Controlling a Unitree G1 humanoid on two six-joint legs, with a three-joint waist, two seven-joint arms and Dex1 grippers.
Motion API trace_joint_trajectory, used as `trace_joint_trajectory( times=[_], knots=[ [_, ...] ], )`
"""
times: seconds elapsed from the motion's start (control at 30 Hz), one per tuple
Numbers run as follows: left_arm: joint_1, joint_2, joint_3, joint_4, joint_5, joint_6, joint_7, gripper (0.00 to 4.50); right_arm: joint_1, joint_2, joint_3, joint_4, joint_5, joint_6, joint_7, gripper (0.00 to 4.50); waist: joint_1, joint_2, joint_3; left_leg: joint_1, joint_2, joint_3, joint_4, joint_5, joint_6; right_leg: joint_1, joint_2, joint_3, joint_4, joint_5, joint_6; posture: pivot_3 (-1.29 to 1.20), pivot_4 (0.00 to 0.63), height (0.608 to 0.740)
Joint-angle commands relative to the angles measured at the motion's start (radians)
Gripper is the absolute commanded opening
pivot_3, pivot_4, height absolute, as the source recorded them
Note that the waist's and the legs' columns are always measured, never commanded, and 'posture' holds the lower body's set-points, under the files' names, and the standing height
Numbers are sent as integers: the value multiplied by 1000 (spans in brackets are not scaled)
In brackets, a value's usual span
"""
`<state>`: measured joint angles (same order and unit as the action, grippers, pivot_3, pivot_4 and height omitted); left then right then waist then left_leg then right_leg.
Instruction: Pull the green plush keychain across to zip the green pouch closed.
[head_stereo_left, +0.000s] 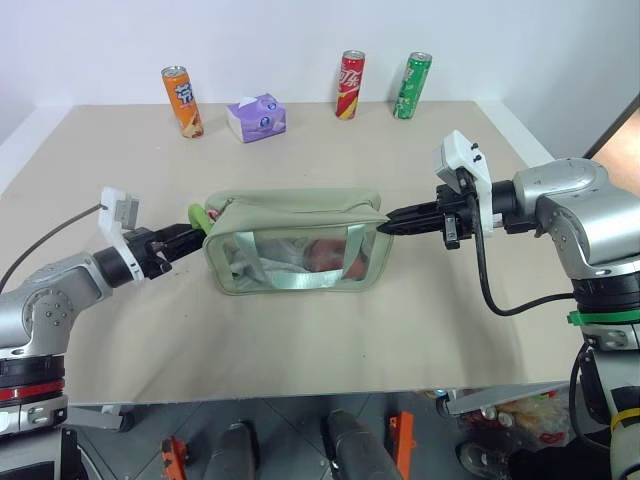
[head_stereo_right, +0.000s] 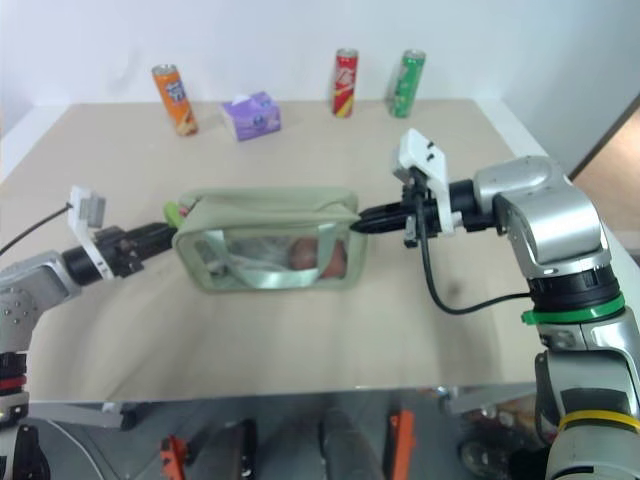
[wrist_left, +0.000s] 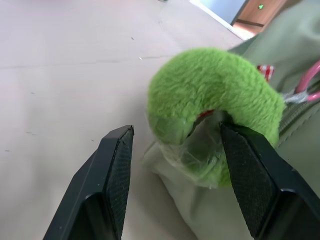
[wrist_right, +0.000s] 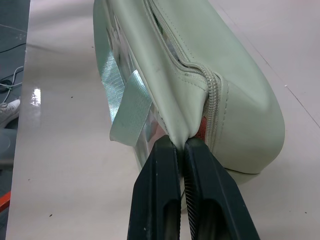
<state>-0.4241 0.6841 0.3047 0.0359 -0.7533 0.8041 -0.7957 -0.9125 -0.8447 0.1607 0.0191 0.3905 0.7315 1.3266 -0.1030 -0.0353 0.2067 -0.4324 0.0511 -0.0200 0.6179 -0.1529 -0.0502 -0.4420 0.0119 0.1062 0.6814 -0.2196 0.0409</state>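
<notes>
Two open fingers (wrist_left: 112, 175) flanking green plush keychain (wrist_left: 210, 95), unpinched

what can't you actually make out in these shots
- Zipper slider on the green pouch: hidden behind the green plush keychain in the left wrist view.
- Pouch contents: blurred reddish shapes behind the glaring clear window, head views.
- Print on the purple tissue pack: too small.
- Pouch's far side: hidden by its own body.
</notes>
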Motion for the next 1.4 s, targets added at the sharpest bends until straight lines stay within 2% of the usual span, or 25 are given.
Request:
trace_joint_trajectory(
  times=[0.03, 0.23, 0.27, 0.57, 0.77, 0.83, 1.0, 1.23, 1.4],
  knots=[
    [-10, -9, 6, -8, 4, -24, -6, 2308, 2, -14, -37, -44, 20, 2, -2, 0, 0, 0, 0, 0, 0, 0, 0, 0, 0, 0, 0, 0, 0, 0, 0, 0, 150, 740],
    [-5, -17, -3, -36, -3, -21, -25, 252, 3, -10, -36, -45, 20, 2, -5, 0, 0, 0, 0, 0, 0, 0, 0, 0, 0, 0, 0, 0, 0, 0, 0, 0, 150, 740],
    [-6, -17, -2, -37, -3, -21, -26, 21, 2, -8, -36, -43, 20, 2, -5, 0, 0, 0, 0, 0, 0, 0, 0, 0, 0, 0, 0, 0, 0, 0, 0, 0, 150, 740],
    [-54, 35, -2, -59, 28, -50, -45, 21, -3, -8, -32, -37, 19, -1, -5, 0, 0, 0, 0, 0, 0, 0, 0, 0, 0, 0, 0, 0, 0, 0, 0, 0, 150, 740],
    [-263, 102, -18, -36, 54, -94, -80, 21, -9, -7, -29, -30, 16, -5, -5, 0, 1, -1, 1, -2, 0, -1, 2, 0, 0, 0, 0, -1, 0, 1, 1, 0, 150, 740],
    [-366, 112, -67, -18, 83, -118, -107, 21, -11, -5, -30, -28, 16, -7, -5, 0, 2, -1, 1, -2, -1, 0, 1, 0, 0, 0, 0, 1, -1, 1, 2, 0, 150, 740],
    [-516, 90, -187, 8, 134, -139, -185, 21, -14, -3, -31, -25, 15, -10, -8, 0, 2, -1, 1, -3, -1, -1, 1, 0, 0, 0, 0, 0, -1, 3, 6, 0, 150, 740],
    [-612, 27, -440, 64, 318, -289, -355, 21, -2, -7, -45, -44, 23, 0, -24, 0, 3, -1, 1, -3, -1, -1, 1, 0, 0, 0, 0, 0, -1, 3, 6, 0, 150, 740],
    [-647, -55, -494, 129, 378, -353, -395, 21, 12, -13, -51, -62, 34, 12, -35, 0, 1, -1, 1, -3, -1, 0, 2, 0, 0, -1, 0, 1, -1, 3, 7, 0, 150, 740]
  ],
)
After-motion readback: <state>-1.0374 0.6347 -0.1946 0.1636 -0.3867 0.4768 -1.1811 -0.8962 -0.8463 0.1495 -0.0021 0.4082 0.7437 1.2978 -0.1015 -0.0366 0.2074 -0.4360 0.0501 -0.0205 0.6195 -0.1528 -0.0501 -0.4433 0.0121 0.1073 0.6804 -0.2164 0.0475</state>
